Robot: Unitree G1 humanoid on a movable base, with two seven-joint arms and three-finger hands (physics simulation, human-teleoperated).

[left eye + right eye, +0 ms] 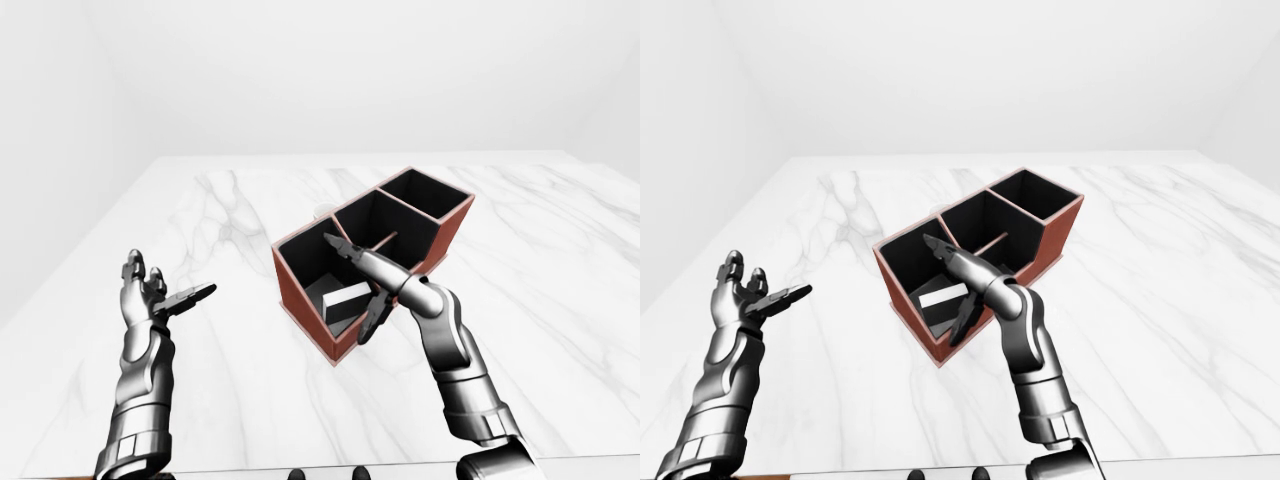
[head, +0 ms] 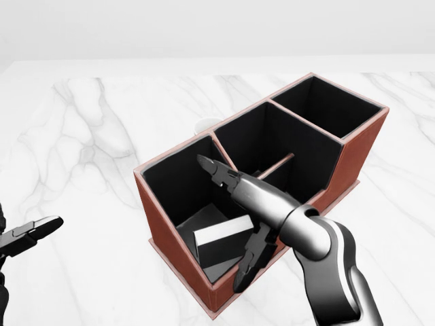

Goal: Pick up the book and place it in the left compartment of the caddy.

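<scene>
We see the book (image 2: 219,239) lying inside the caddy's (image 2: 353,159) left compartment, our right hand (image 2: 234,224) spread open above it, holding nothing. Our left hand (image 1: 160,295) idles open over the counter (image 1: 560,260). Withdrawing carelessly, we could snag the caddy wall and drag it.

White marble surface (image 1: 250,200) with grey veining fills most of each view. Plain white walls (image 1: 300,70) behind it; light even and diffuse.

Glossy grey segmented metal arms, each hand (image 2: 245,224) with dark fingers.
</scene>
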